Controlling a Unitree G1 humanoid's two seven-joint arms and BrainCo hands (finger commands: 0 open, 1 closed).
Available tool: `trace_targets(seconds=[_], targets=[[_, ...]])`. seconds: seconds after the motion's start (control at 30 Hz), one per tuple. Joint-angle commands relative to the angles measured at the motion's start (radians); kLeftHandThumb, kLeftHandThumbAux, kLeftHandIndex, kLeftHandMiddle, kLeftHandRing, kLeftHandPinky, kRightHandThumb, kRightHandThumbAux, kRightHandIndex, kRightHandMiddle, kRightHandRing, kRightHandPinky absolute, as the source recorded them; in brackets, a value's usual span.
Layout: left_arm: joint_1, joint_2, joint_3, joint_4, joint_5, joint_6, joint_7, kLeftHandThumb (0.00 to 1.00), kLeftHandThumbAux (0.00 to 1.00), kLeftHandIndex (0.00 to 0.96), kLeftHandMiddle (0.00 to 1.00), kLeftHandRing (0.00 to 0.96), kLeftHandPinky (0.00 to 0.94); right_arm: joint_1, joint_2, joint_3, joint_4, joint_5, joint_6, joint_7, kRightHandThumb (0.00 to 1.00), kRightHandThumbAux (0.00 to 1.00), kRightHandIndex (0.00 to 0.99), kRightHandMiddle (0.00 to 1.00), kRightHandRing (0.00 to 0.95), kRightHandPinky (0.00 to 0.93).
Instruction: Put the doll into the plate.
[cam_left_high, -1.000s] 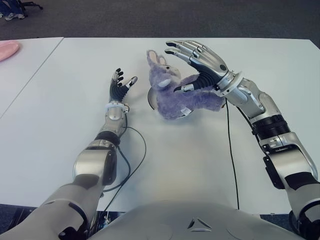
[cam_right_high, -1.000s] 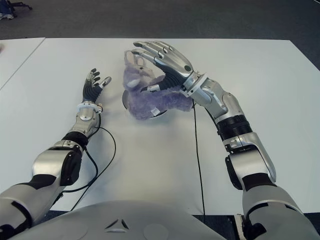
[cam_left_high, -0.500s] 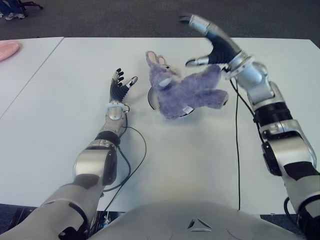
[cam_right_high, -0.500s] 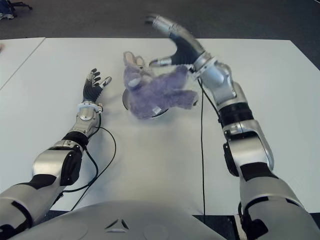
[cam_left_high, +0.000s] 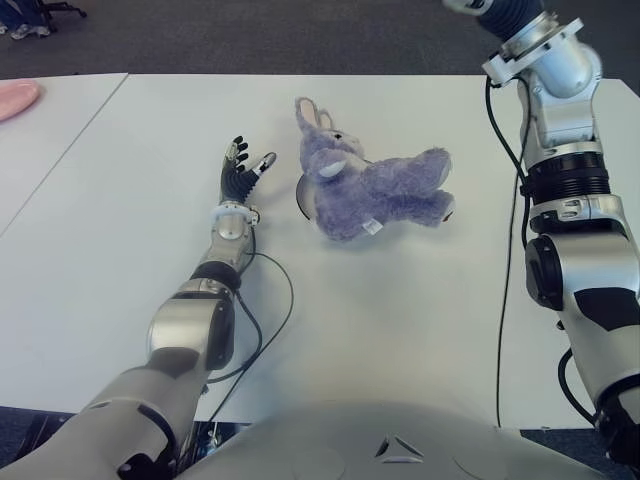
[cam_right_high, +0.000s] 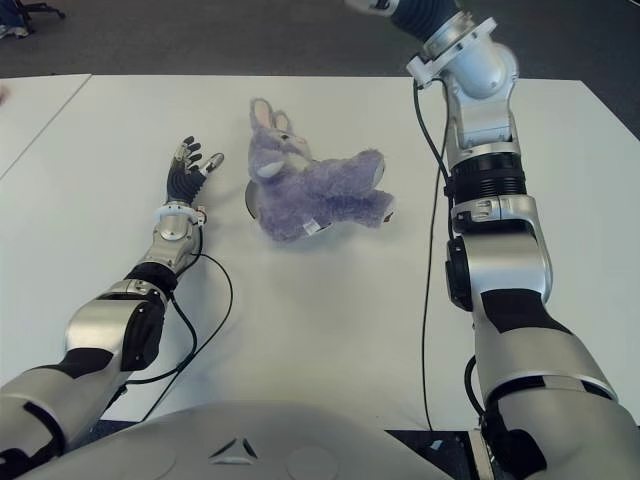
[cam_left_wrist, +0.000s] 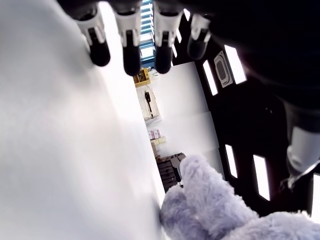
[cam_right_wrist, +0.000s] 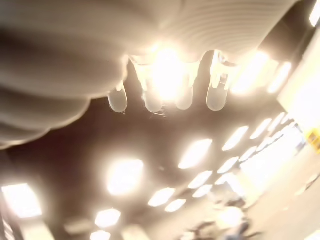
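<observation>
1. The right hand (cam_right_wrist: 165, 85) has swung up and away from the doll (cam_left_high: 375, 190) since a second ago; its fingers are extended and hold nothing.
2. The doll lies across the plate (cam_left_high: 303, 195) on the white surface (cam_left_high: 400, 320), long axis left to right, head toward the left hand (cam_left_high: 240, 175).
3. That hand shows just left of the plate, fingers spread and empty.

Our arms are silver-grey metal w/ black joint sections. The left hand (cam_left_high: 240, 170) has silver fingers w/ black tips and a white wrist band w/ small orange marks. The right hand (cam_right_wrist: 165, 95) shows four pale rounded fingertips. A ribbed black collar rings our right forearm (cam_left_high: 566, 170). Thin black cables trail from both arms. Our torso (cam_left_high: 400, 445) is smooth grey w/ a small triangular mark.
</observation>
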Motion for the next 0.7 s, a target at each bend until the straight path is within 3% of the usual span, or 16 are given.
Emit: trace_targets(seconds=[0.03,0.37,0.47,0.53,0.7], targets=[[0.178,-0.077,-0.011,0.126,0.004,0.121,-0.019,0.0,0.525,0.041,0.129,0.124,0.106,0.021,0.032,-0.069,-0.129,0.187,0.309,0.061,0.066,0.336,0.0,0.0,0.0,0.0],[0.175,-0.086,-0.008,0.126,0.001,0.119,-0.014,0.0,0.53,0.046,0.136,0.13,0.113,0.016,0.021,-0.143,-0.224,0.306,0.615,0.016,0.115,0.299,0.0,0.0,0.0,0.0],[0.174,-0.087,-0.005,0.126,-0.002,0.119,-0.02,0.0,0.525,0.048,0.135,0.13,0.115,0.004,0.004,-0.176,-0.181,0.331,0.68,0.029,0.121,0.298,0.0,0.0,0.0,0.0],[0.173,-0.088,-0.005,0.126,-0.002,0.119,-0.021,0.0,0.523,0.048,0.134,0.131,0.116,0.001,-0.002,-0.188,-0.168,0.336,0.7,0.036,0.122,0.299,0.0,0.0,0.0,0.0],[0.171,-0.089,-0.003,0.126,-0.004,0.122,-0.021,0.0,0.524,0.051,0.132,0.132,0.127,-0.047,-0.026,-0.223,0.11,0.294,0.61,0.123,0.115,0.328,0.0,0.0,0.0,0.0]])
